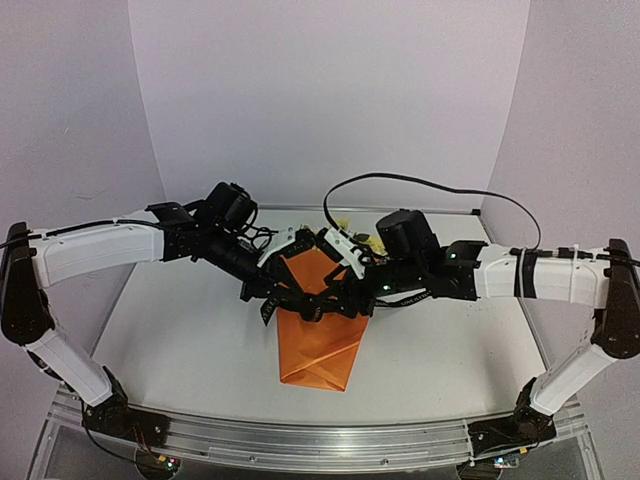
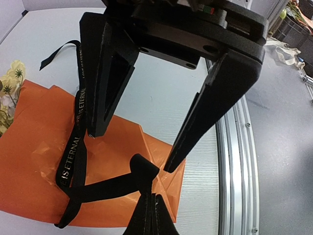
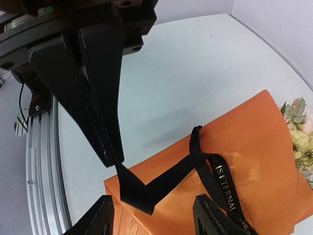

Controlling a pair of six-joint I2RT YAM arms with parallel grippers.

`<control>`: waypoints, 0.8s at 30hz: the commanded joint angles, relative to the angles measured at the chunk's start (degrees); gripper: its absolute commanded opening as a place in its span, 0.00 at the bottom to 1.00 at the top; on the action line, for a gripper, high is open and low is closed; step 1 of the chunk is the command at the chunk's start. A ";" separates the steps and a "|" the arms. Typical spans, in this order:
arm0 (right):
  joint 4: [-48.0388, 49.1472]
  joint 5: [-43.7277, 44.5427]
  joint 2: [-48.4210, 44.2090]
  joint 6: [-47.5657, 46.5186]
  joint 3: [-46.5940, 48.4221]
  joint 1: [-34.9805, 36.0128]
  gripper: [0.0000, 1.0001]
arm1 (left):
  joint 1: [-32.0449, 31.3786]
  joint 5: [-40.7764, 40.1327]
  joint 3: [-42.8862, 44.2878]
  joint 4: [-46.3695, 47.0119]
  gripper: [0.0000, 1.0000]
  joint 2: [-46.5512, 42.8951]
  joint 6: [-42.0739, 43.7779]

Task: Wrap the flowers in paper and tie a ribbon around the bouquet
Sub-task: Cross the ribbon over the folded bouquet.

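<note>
Your left gripper [image 3: 113, 159] is clamped fully shut on the plain end of the ribbon [image 3: 222, 181]. It draws that strand taut and up off the paper [image 3: 264, 196], so there is room for a second grip. Your right gripper [image 3: 151, 203] stands open with its fingers [image 3: 98, 218] either side of the raised strand and has hold of nothing. I judge it is lined up to pinch there.

From the pinch the ribbon runs back to a crossing on top of the bouquet [image 3: 254, 142], where the lettered strand lies over the orange wrap. That crossing looks to be what holds the cone closed, so the tension matters. The bouquet lies flat on the table [image 3: 195, 63], with the flowers [image 3: 298, 142] poking out of the wide end, away from the arm bases.

Both wrist views show the shut tips biting the ribbon. Only the left wrist view shows the lettered strand trailing past the right gripper's finger to a loose tail on the table. In the top view both wrists hide part of the ribbon, and you see the cone's narrow end towards you.
</note>
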 commanded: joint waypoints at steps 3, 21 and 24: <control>20.47 8.59 -1.55 3.79 -9.28 3.03 0.70 | 1.13 5.09 -6.54 14.28 0.00 -6.20 -5.34; 28.09 7.61 -0.92 0.54 -11.82 3.06 0.70 | 1.53 8.53 -3.36 9.79 0.00 -1.83 -3.02; 28.14 5.93 -1.25 3.13 -12.07 2.88 0.55 | 1.53 8.71 -3.72 11.24 0.00 -0.51 -4.21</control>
